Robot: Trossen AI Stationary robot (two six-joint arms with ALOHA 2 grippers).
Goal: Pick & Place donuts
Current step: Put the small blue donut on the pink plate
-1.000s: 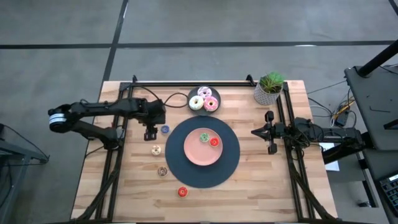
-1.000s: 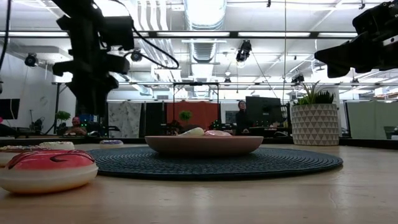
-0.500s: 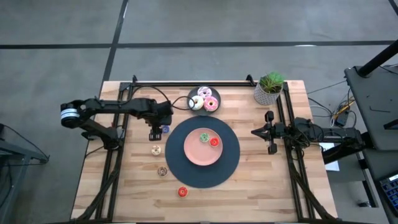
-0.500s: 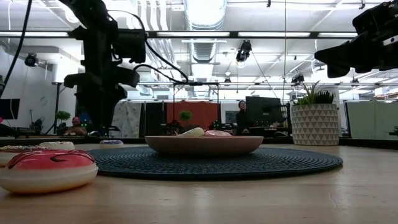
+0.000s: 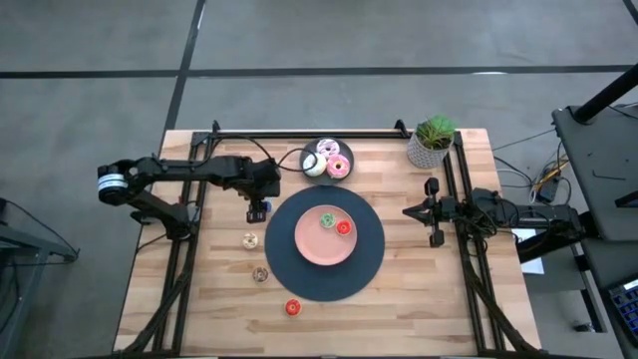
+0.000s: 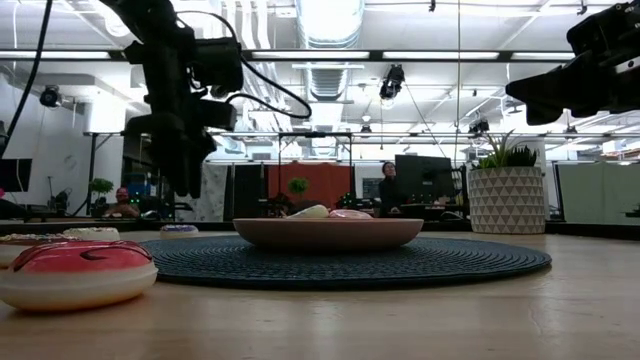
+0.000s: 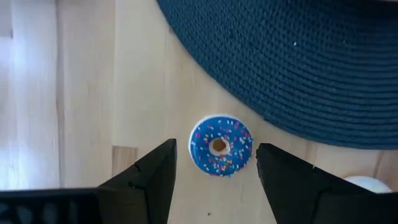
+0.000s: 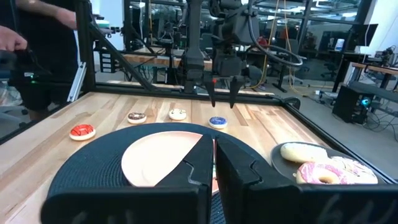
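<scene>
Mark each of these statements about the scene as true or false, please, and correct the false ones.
1. The left gripper hangs open above the blue donut. True.
2. The pink plate holds a green donut and a red donut. True.
3. The blue donut lies on the dark round mat. False: it lies on the bare wood beside the mat.
4. The right gripper holds a donut. False: its fingers are shut with nothing between them, and the arm waits at the table's right side.
5. The potted plant stands at a far corner of the table. True.
</scene>
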